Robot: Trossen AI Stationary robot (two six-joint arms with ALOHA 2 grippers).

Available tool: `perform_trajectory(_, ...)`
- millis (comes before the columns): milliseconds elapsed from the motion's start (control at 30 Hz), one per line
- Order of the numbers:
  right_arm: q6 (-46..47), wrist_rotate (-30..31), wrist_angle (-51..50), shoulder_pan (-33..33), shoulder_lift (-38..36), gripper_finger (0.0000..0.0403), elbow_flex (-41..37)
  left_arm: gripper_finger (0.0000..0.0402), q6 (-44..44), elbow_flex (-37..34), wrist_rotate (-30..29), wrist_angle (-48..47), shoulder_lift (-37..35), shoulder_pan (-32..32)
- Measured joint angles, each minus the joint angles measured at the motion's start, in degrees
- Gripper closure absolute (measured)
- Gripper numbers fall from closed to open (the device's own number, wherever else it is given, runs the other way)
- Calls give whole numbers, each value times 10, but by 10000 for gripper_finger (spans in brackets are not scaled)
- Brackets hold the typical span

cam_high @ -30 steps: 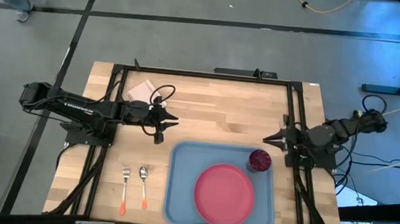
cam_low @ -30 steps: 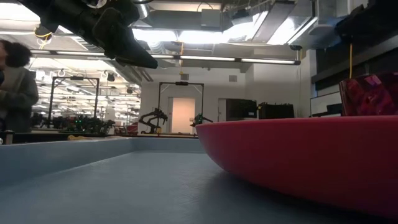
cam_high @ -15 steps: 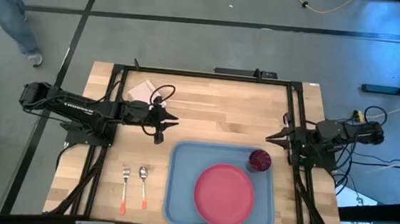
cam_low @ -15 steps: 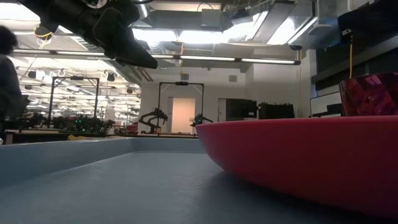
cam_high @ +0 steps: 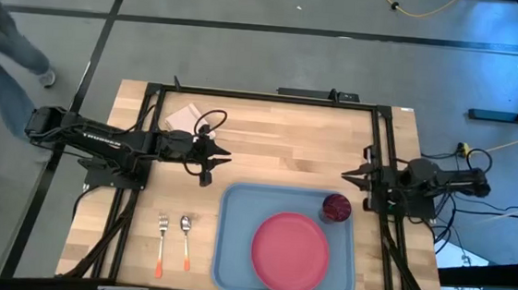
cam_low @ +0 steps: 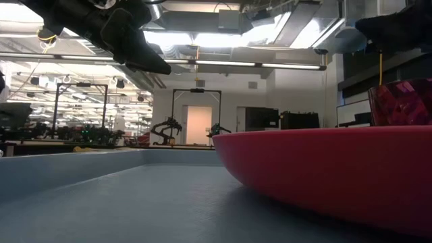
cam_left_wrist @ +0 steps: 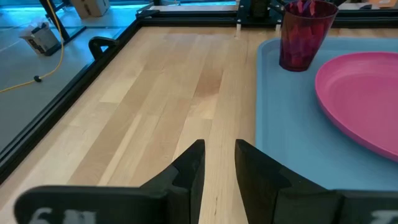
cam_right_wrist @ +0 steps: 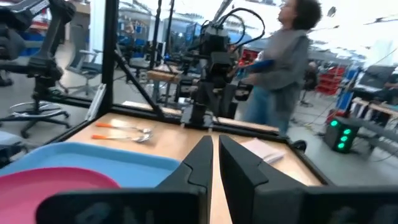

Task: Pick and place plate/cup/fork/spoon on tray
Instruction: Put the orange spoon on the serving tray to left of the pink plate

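- Left gripper (cam_high: 224, 158): unmoved over bare worktop (cam_high: 287, 138), fingers a narrow gap apart, holding nothing.
- Fork (cam_high: 161, 243), spoon (cam_high: 185, 242): slim metal heads, orange handles, side by side on the wood left of the tray; still to be loaded.
- Tray (cam_high: 232, 254): light-blue, rounded rim, smooth.
- Plate (cam_high: 290, 252): round, flat, pinkish-red, on the tray.
- Cup (cam_high: 336, 207): small, dark red, far-right tray corner.
- Right gripper (cam_high: 349, 176): fingers nearly pressed together, empty; hovers clear of the cup, so the placing there looks done.
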Motion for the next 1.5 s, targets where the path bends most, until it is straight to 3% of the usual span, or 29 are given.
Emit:
perform_trajectory(300, -15, 1, 154, -28, 0, 370, -85, 320, 0, 0, 0, 0, 0, 0)
perform_trajectory(467, -3, 1, 130, -42, 0, 370, -85, 320, 0, 0, 0, 0, 0, 0)
perform_trajectory(600, 23, 0, 53, -54, 0, 370, -85, 320, 0, 0, 0, 0, 0, 0)
perform_trajectory(1133, 66, -25, 53, -85, 30, 370, -84, 320, 0, 0, 0, 0, 0, 0)
perform_trajectory(1500, 76, -50, 63, -84, -1, 370, -84, 320, 0, 0, 0, 0, 0, 0)
